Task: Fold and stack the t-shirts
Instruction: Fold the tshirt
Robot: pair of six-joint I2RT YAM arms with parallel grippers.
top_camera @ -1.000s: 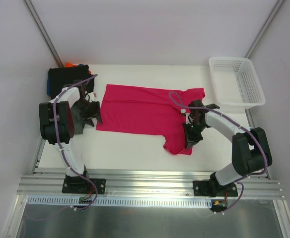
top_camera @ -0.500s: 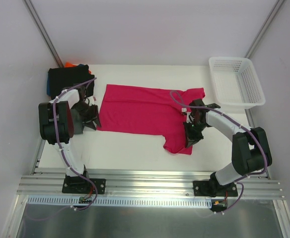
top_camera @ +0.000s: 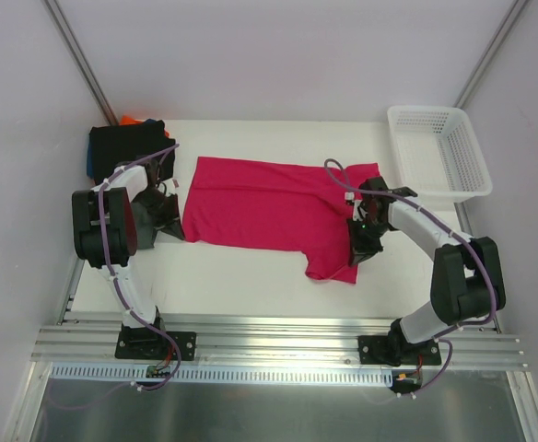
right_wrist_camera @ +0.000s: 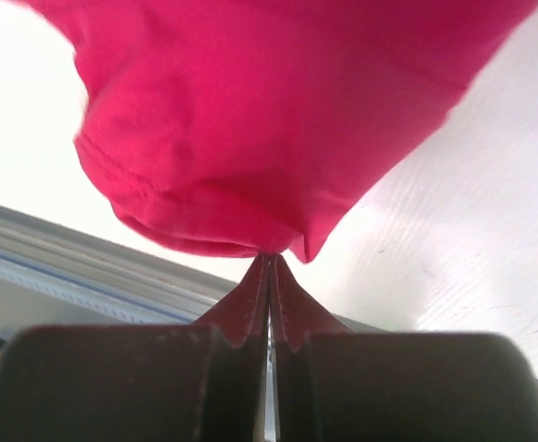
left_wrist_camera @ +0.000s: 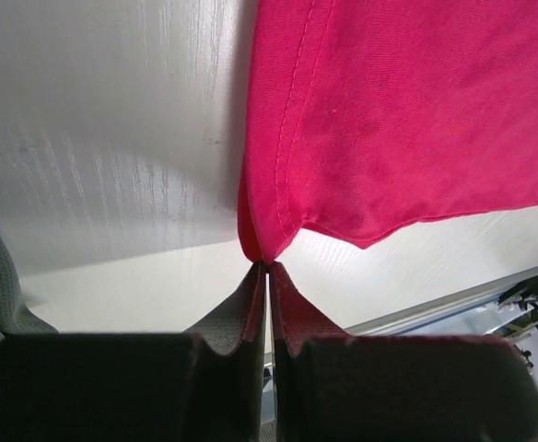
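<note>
A crimson-pink t-shirt lies spread across the white table. My left gripper is shut on the shirt's near-left hem corner; the left wrist view shows the cloth pinched at the fingertips. My right gripper is shut on the near-right sleeve edge, and the bunched fabric hangs from its tips, lifted a little off the table. A stack of folded t-shirts, black on top with blue and orange edges showing, sits at the far left corner.
A white plastic mesh basket stands at the far right corner. The table's near edge meets the aluminium rail where the arm bases are bolted. White walls close in on both sides.
My left gripper has closed onto the shirt's left hem corner. My right gripper has moved slightly back, drawing the sleeve with it.
</note>
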